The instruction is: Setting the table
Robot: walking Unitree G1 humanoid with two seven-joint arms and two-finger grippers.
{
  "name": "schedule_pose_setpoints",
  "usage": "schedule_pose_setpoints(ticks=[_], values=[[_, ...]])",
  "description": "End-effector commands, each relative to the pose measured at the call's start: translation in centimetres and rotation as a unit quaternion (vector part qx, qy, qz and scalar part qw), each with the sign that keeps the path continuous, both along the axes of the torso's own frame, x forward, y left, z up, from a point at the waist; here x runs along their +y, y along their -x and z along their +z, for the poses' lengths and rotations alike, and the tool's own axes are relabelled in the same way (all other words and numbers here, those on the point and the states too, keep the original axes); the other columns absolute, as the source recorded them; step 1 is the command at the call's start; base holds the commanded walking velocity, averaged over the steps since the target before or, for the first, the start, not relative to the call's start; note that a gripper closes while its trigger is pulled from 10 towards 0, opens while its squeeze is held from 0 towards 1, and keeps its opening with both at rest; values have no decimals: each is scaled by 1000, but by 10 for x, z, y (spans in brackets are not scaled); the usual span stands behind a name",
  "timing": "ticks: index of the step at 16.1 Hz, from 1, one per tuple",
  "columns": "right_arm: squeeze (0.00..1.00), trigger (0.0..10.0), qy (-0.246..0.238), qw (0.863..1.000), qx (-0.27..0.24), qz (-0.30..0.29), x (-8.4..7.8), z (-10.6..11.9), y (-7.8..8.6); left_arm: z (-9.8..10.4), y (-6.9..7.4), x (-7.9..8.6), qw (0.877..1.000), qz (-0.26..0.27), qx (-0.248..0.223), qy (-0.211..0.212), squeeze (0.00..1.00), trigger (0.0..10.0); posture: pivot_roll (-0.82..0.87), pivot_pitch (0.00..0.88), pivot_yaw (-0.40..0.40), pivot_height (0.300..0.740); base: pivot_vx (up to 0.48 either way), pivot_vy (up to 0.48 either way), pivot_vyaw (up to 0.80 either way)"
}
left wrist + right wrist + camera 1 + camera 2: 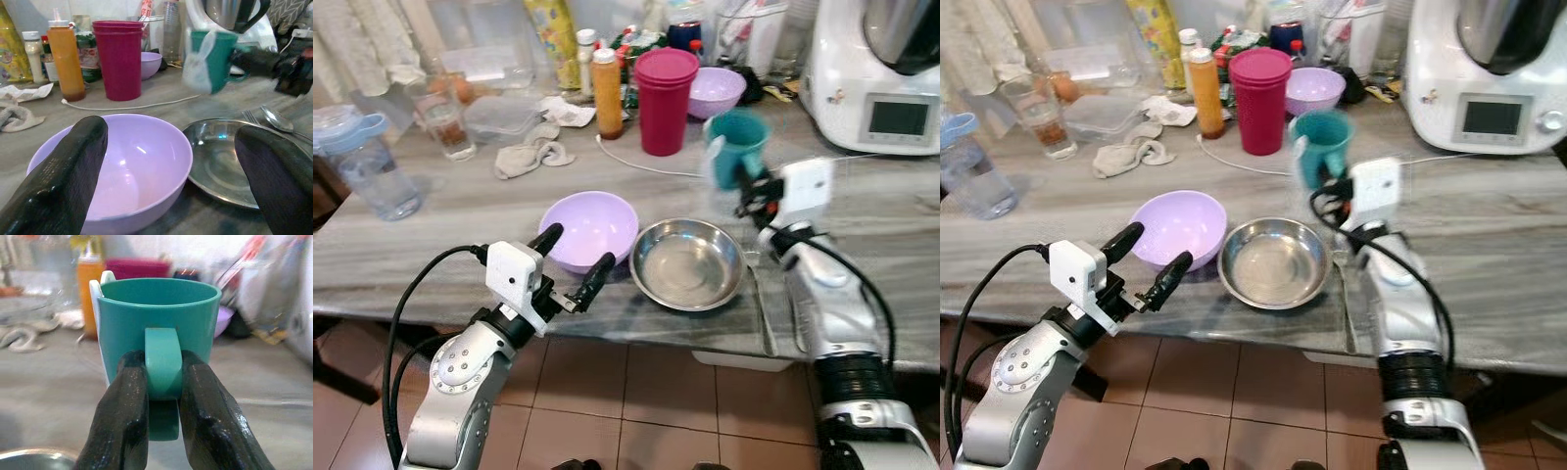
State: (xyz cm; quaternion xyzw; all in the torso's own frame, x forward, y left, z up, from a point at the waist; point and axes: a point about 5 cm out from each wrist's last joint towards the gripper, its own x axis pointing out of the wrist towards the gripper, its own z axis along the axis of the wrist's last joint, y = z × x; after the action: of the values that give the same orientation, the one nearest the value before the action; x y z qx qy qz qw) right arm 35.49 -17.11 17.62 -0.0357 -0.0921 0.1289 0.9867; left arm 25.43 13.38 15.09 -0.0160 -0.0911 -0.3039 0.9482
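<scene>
Water jug [367,162]: clear, with a blue lid, on the grey marble table [450,220] well to the left of and beyond the left gripper.
Left gripper [573,260]: held at the table's near edge with its two black fingers [58,181] spread wide and nothing between them.
Lilac bowl [589,228]: upright on the table just beyond the open jaws, its near rim lying between the two fingertips in the left wrist view; it looks empty.
Orange bottle [607,93]: stands well beyond the left jaws, just left of the stack of magenta cups [664,100].
Crumpled cloth [533,155]: lies on the table left of the bottle.
Steel plate [688,262]: round and shallow, just to the right of the lilac bowl and nearly touching it, lying between the two grippers.
Fork and spoon [274,119]: lie on the table past the plate's right rim, below the right gripper.
Right gripper [164,396]: raised above the table to the right of the plate, jaws closed on the handle of the teal mug, one finger on each side.
Teal mug [159,335]: held upright in the air in front of the right jaws, mouth upward; a white rabbit-shaped decoration is on its left side.
Second lilac bowl [716,91]: further back, beyond the mug.
White kitchen machine [876,83]: at the far right of the table, beyond the right gripper.
</scene>
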Motion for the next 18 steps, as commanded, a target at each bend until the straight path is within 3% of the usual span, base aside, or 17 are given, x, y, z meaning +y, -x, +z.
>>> schedule_pose_setpoints(ticks=[1, 8, 11, 18], values=[[0, 10000, -7, 1000, -13, 13, 5, 7, -4, 1, 3, 1, 1000, -7, 0, -6, 0, 10000, -189, 125, 62, 740, 0, 0, 0], [0, 10000, -7, 1000, 20, 12, 8, -21, -3, 4, 4, -1, 1000, -16, 0, -4, 0, 10000, -182, 123, 65, 740, 0, 0, 0], [0, 10000, 2, 1000, 28, 0, 2, -29, -1, 4, 5, -3, 1000, -20, 1, -3, 0, 10000, -189, 125, 67, 740, 0, 0, 0], [31, 10000, 5, 999, 34, -7, -3, -33, 0, 5, 4, -4, 1000, -22, 1, -1, 0, 10000, -191, 120, 67, 740, 0, 0, 0]])
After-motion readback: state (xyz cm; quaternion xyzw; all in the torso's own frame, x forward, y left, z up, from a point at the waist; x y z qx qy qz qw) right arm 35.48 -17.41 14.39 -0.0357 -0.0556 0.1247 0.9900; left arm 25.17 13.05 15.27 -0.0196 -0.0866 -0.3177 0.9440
